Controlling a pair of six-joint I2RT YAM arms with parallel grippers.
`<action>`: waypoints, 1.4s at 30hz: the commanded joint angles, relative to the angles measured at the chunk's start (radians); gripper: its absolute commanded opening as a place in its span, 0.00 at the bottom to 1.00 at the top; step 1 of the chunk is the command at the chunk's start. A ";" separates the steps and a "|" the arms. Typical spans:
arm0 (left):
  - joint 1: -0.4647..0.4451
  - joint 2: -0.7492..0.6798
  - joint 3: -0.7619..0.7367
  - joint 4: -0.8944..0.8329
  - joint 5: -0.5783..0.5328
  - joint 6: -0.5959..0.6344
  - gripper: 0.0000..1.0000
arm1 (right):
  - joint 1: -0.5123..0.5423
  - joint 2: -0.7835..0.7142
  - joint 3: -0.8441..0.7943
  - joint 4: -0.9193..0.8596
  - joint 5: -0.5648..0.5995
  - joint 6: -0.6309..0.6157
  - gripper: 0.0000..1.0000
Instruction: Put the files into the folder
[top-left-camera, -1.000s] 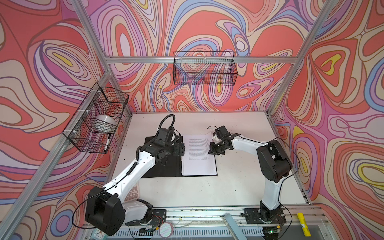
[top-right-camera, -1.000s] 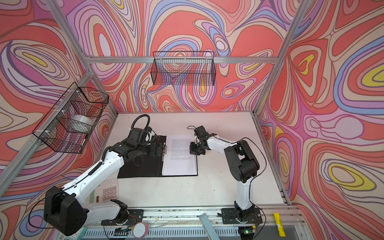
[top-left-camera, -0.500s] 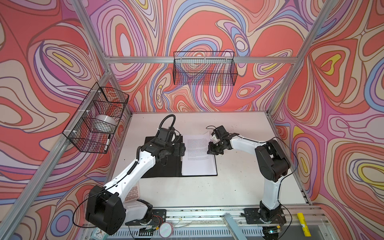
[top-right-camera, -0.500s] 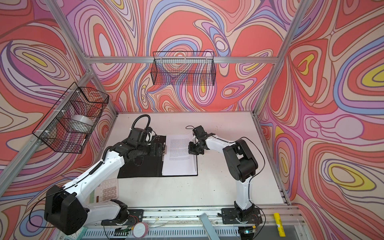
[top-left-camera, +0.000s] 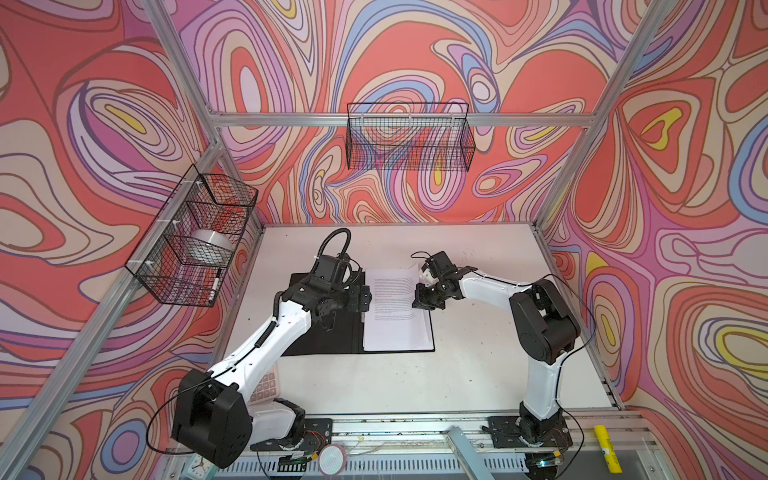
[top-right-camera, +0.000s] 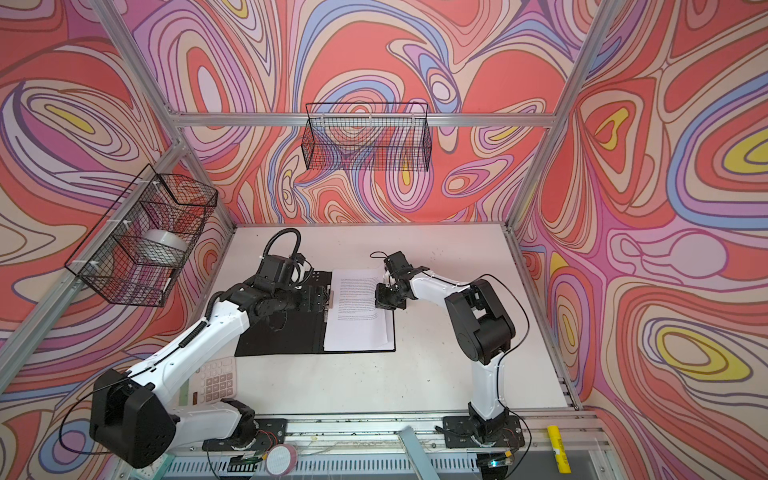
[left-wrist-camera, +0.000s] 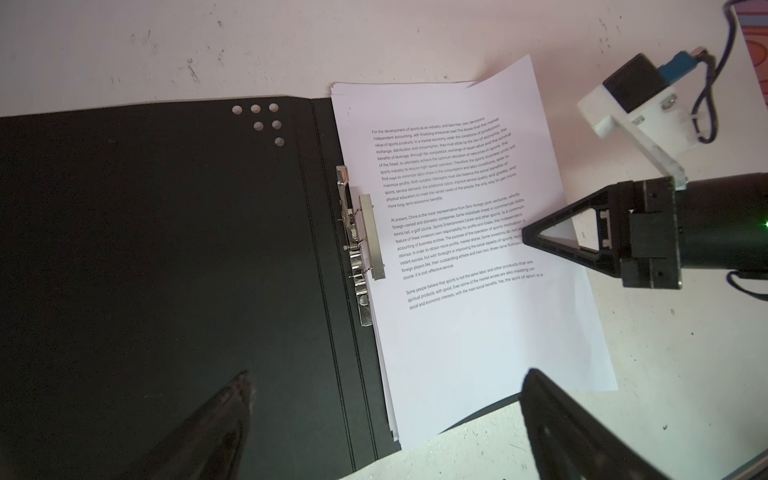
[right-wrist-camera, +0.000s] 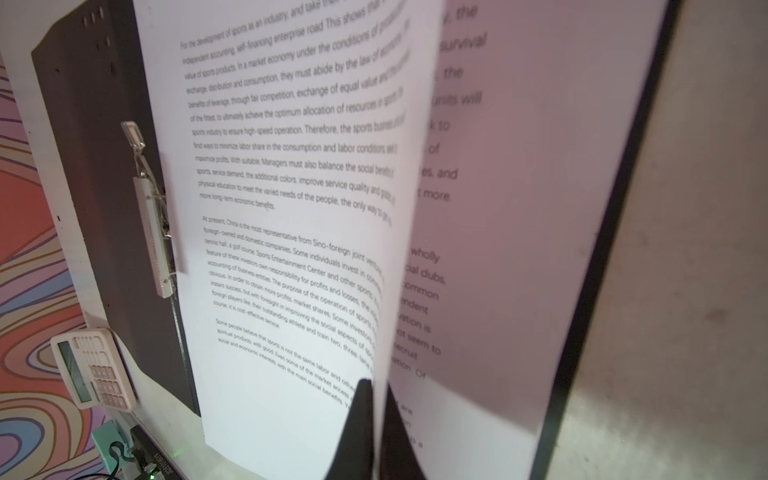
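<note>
White table (top-left-camera: 457, 374), black folder (left-wrist-camera: 166, 249) open, printed files (left-wrist-camera: 478, 340), right gripper (right-wrist-camera: 377, 386) pinching one, left gripper (left-wrist-camera: 387, 374) spread.

Both top views look down from high at the front onto the whole worktop (top-left-camera: 374, 386). Each wrist camera sits close over the open folder (left-wrist-camera: 166, 249), both sharing its printed files (right-wrist-camera: 291, 208).

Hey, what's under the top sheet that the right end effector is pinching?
More printed files lie under the top sheet, on the black inside of the open folder. The stack hides how many.
</note>
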 joint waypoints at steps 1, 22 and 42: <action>0.009 0.009 0.028 -0.030 0.011 -0.006 0.99 | 0.006 0.009 -0.006 0.010 0.001 0.002 0.00; 0.012 0.052 0.058 -0.064 0.028 -0.029 0.75 | 0.006 -0.043 -0.033 -0.027 0.091 0.066 0.57; -0.023 0.439 0.246 -0.116 0.090 -0.151 0.44 | -0.033 -0.153 -0.019 -0.075 0.268 0.001 0.98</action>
